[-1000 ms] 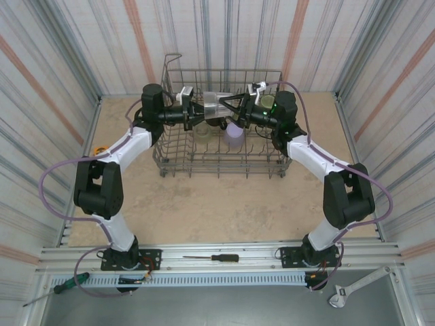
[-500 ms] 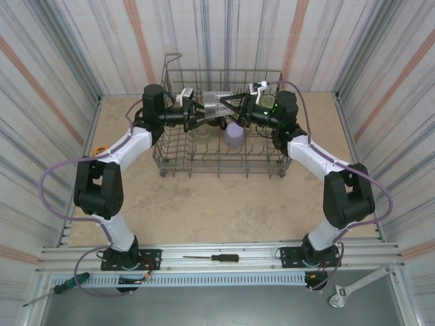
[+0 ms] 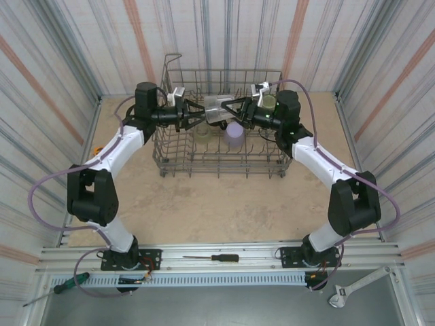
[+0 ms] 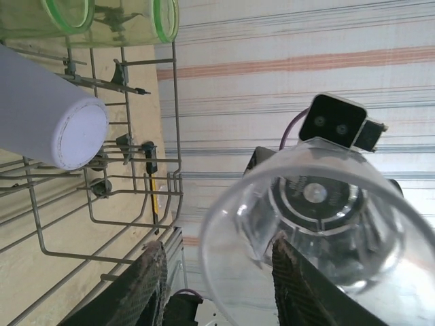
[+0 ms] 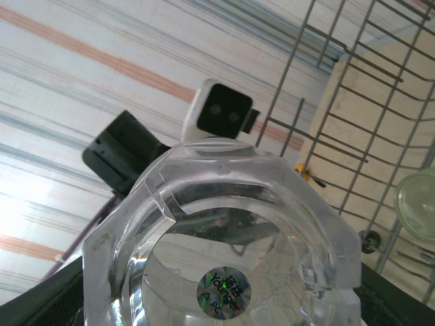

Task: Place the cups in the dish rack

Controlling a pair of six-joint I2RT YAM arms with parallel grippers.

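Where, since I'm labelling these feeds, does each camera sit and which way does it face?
Top external: high behind the bases, looking down on the dish rack; both arms show.
Left wrist: on the left arm, facing the mouth of the clear cup; left gripper shows.
Right wrist: opposite, facing that cup's base; right gripper shows.
Shared by both wrist views: clear cup, dish rack.

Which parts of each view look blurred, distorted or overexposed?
Top external: sharp, evenly lit, faint shadow under the dish rack. Left wrist: the clear cup is close and soft-edged, warping the wall behind. Right wrist: the clear cup's base refracts the wall; its sticker is blurred.
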